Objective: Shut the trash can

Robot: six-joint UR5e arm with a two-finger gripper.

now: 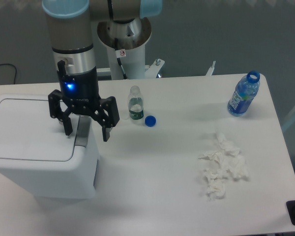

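Note:
The trash can is a large boxy white bin at the left of the table. Its flat white lid lies down flat on top. A grey latch tab sits at the lid's right edge. My gripper hangs open and empty just above that right edge, pointing down. One finger is over the lid and the other finger is past the can's right side, so they straddle the latch tab.
A small clear bottle stands right of the gripper with a loose blue cap beside it. A blue capped bottle stands at the far right. Crumpled white tissues lie at the right front. The robot base is behind.

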